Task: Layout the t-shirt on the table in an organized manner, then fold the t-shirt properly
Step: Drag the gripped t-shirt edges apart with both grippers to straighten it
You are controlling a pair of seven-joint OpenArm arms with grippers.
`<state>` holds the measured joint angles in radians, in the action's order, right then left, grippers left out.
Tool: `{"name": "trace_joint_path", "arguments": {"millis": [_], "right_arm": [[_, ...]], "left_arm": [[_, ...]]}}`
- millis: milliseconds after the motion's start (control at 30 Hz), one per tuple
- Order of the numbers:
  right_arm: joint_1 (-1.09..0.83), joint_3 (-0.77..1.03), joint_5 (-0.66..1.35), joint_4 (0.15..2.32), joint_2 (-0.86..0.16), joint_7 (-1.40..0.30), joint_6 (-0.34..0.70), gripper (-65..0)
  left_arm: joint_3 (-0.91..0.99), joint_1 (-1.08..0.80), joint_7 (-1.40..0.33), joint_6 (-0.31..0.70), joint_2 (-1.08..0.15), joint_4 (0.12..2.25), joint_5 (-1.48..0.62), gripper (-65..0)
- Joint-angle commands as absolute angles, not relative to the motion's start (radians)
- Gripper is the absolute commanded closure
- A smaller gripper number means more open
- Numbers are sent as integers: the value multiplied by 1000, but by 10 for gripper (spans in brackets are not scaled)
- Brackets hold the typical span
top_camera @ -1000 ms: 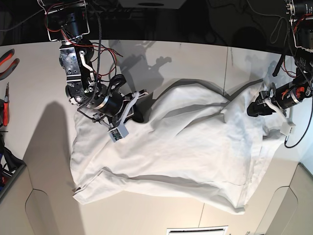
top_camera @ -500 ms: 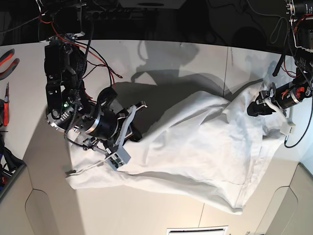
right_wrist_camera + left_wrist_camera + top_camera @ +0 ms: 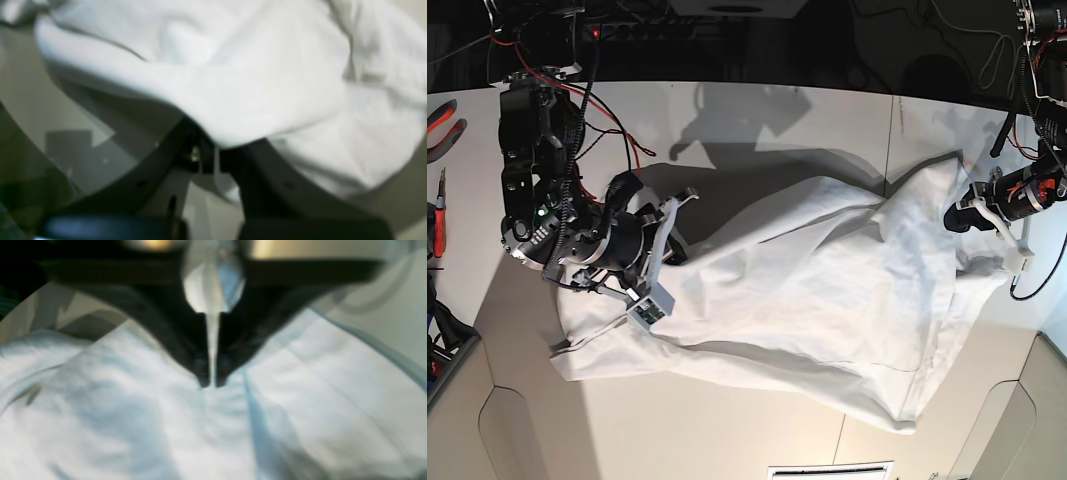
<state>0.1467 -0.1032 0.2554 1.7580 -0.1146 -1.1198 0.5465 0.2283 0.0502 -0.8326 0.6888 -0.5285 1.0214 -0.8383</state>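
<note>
Between my two hands the white t-shirt (image 3: 807,290) lies rumpled on the surface (image 3: 757,110), only the right hand (image 3: 208,156) pinched closed on cloth and the left holding none, so I'd grip cloth with the left too, then draw them apart evenly, keeping it taut.

Both wrist views are blurred, so no weave or seam of the t-shirt (image 3: 133,426) can be made out. In the right wrist view, cloth drapes over the tips of the right end effector (image 3: 213,156), hiding how much is pinched. In the base view, the left end effector (image 3: 957,215) at 3 o'clock is in plain view above the cloth. The shirt covers much of the counter (image 3: 757,105). Red-handled tools (image 3: 439,125) at 9 o'clock are cut off by the edge.
</note>
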Motion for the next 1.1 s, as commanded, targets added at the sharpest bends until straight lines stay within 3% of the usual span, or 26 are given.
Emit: {"name": "trace_joint_path", "arguments": {"millis": [0, 200, 233, 333, 400, 667, 900, 1067], "right_arm": [[159, -100, 262, 1773, -130, -1107, 546, 0], [96, -101, 262, 1773, -192, -1108, 546, 0], [86, -101, 262, 1773, -200, -1107, 546, 0], [64, -101, 262, 1773, -213, -1108, 546, 0], [51, -101, 262, 1773, -220, -1111, 546, 0], [5, -101, 254, 1772, -222, -1126, 546, 0], [-15, -101, 240, 1759, -222, -1126, 546, 0], [-25, -101, 240, 1697, -222, -1126, 546, 0]], "left_arm": [[234, 69, -818, 698, -549, 1037, -855, 0], [234, 69, -817, 698, -549, 1037, -855, 0], [234, 69, -820, 698, -549, 1037, -855, -30], [234, 69, -875, 698, -549, 1037, -855, -256], [234, 68, -931, 698, -550, 1037, -856, -319], [234, 47, -1099, 698, -603, 1042, -1063, -318], [232, 41, -1366, 698, -647, 1064, -1316, -318], [189, 0, -1364, 698, -648, 1064, -1342, -318]]}}
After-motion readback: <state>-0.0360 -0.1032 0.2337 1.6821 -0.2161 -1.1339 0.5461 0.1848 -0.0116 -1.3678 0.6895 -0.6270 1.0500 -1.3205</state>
